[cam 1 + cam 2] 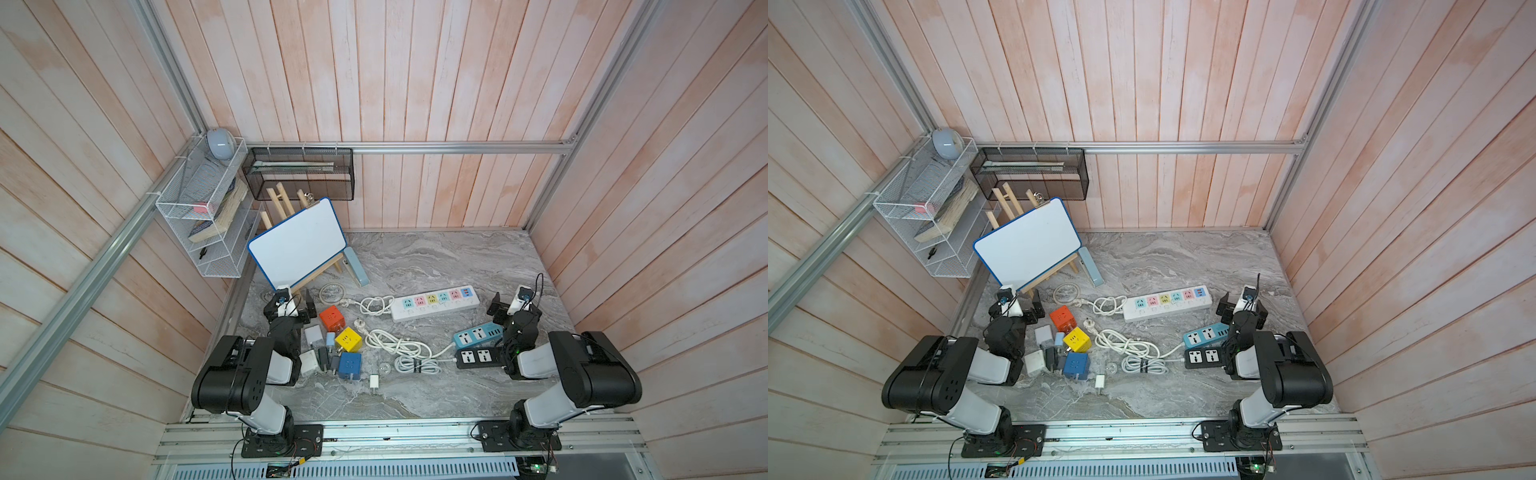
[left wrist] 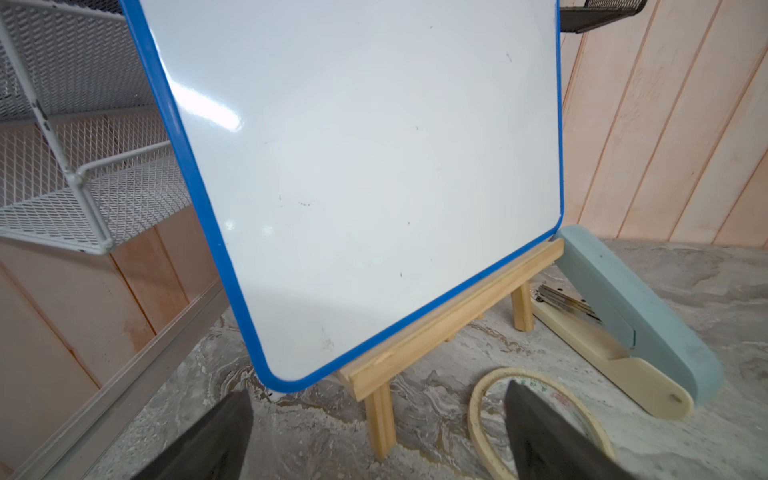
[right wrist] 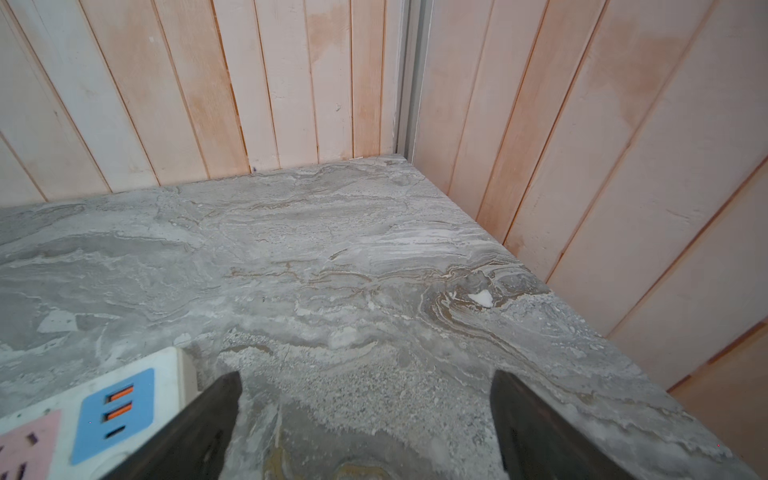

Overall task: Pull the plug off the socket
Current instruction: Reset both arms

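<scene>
The left gripper (image 2: 376,409) gapes wide, empty, facing the whiteboard (image 2: 374,166). The right gripper (image 3: 365,380), equally wide, is beside the strip (image 3: 104,415).

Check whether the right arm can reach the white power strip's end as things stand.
Probably yes: the right gripper hangs open beside the end of the white power strip, nothing between them.
</scene>
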You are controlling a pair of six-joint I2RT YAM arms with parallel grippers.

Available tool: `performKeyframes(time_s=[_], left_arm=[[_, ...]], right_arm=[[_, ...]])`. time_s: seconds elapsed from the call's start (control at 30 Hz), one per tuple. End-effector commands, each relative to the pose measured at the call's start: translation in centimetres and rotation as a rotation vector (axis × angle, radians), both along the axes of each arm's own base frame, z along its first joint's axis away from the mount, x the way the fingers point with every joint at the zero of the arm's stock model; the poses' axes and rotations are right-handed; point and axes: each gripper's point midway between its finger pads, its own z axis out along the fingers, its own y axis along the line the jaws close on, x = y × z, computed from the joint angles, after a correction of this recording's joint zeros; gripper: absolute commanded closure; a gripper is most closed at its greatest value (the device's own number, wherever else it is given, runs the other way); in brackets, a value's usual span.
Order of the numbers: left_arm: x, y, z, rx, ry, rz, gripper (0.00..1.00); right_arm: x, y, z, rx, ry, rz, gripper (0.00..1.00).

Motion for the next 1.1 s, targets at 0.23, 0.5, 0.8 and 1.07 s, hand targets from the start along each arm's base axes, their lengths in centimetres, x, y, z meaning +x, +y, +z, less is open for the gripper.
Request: performKeyframes(time_s=[0.23,0.5,0.8,1.07], left_arm=[[0.9,0.87,-0.03,-0.021,0.021,0.018,0.0],[0.9,0.87,0.0,-0.02,0.02,0.018,0.0],[1.02,0.81,-0.1,-0.02,0.026,0.016,0.0],[1.05,0.94,-0.16,-0.035,0.03,0.0,0.0]], right_arm=[[0.41,0.18,2.61,-0.01,-0.112,0.011,0.02],[0.39,0.2,2.61,-0.009,-0.112,0.012,0.02],[0.39,0.21,2.64,-0.01,-0.114,0.012,0.02],[0.38,0.17,2.64,-0.01,-0.114,0.011,0.02]])
